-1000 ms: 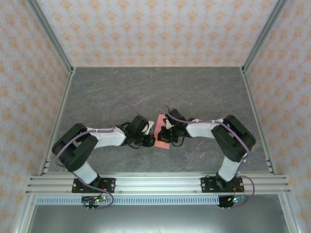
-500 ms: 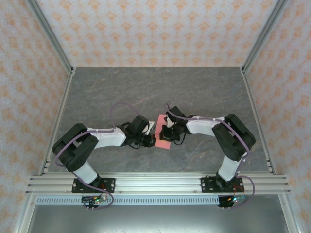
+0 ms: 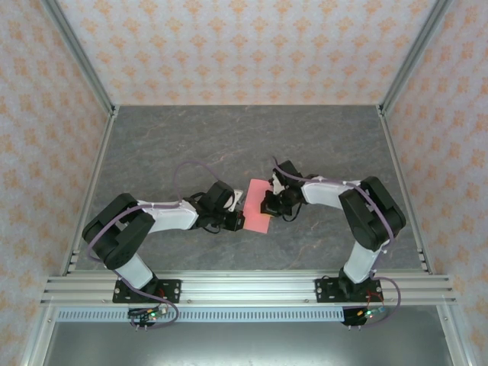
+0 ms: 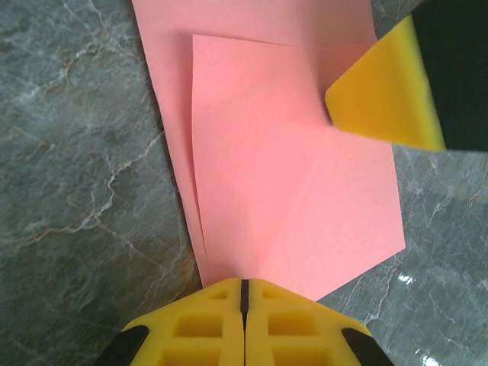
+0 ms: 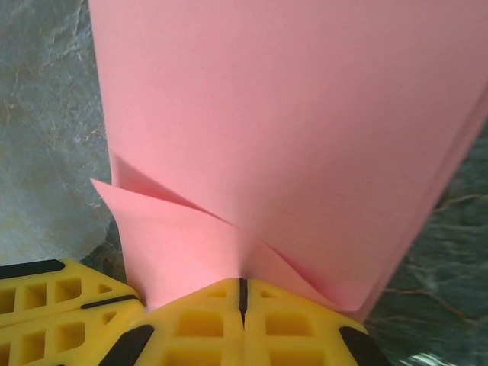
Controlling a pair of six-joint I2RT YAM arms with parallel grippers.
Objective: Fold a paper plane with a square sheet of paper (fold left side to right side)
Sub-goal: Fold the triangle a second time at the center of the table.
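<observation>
The pink square sheet of paper (image 3: 258, 207) lies partly folded on the dark marble table between the two arms. In the left wrist view it shows as two layers, the upper flap (image 4: 290, 175) set over a wider lower one. My left gripper (image 4: 242, 286) is shut, its tips at the sheet's near edge, where the paper puckers into them. My right gripper (image 5: 242, 284) is shut on the opposite edge, pinching layers that lift and crease (image 5: 252, 137). Its yellow finger (image 4: 385, 91) rests on the flap's far corner. A paper plane is out of view.
The grey marble table (image 3: 191, 145) spreads behind and to both sides of the paper. Patterned walls and metal frame posts (image 3: 84, 69) close it in. The rail (image 3: 244, 288) with both arm bases runs along the near edge.
My right gripper has shifted right and slightly away, drawing the paper's flap with it, so the sheet looks wider from above. The left arm has stayed put.
</observation>
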